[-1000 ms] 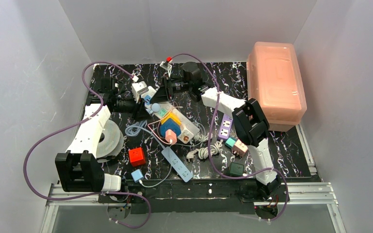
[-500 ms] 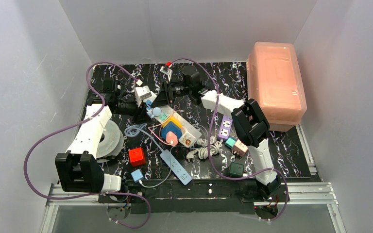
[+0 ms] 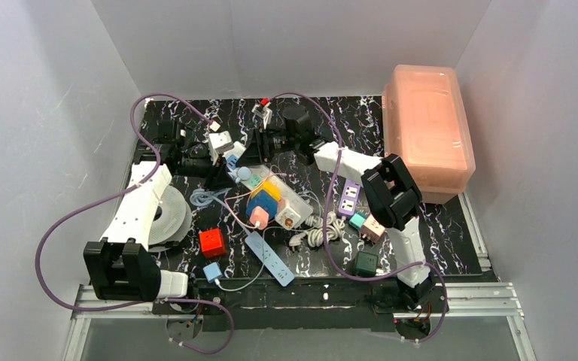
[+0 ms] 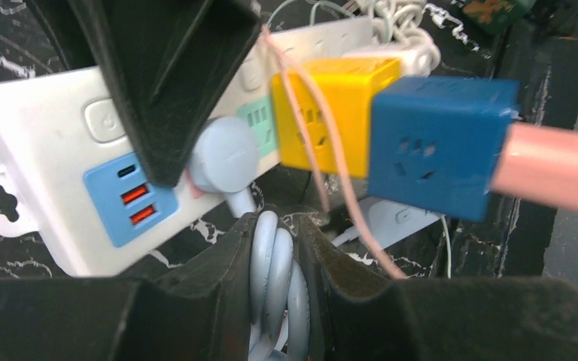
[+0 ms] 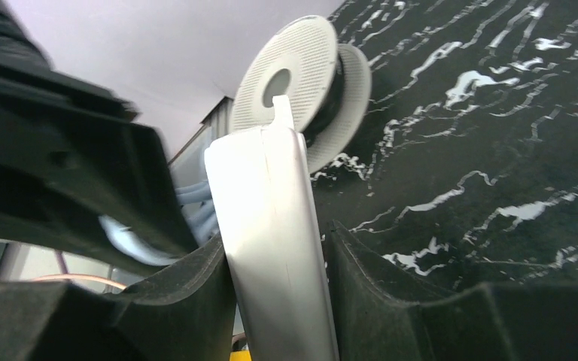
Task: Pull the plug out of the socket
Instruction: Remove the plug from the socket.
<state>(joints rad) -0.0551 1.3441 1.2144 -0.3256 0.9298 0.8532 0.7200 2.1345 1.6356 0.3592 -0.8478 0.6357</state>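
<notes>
The white socket (image 4: 38, 143), with pastel faces and 2 orange USB ports (image 4: 137, 203), sits mid-way across the desk (image 3: 440, 218). Our right fingers (image 5: 391, 301) clamp its end. Our left fingers (image 4: 196, 301) pinch the cord (image 4: 275, 263) of the pale-blue plug (image 4: 226, 154).

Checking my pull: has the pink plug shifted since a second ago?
Yes. The pink plug has swung slightly left, toward the fixed red cube.

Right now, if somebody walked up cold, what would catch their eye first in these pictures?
Mid-table, the white power strip carries a bright stack: yellow cube, blue cube, pink plug. At its far end the right gripper clamps the strip while the left gripper pinches the pale-blue cord of a round plug. A big peach bin fills the far right.
</notes>
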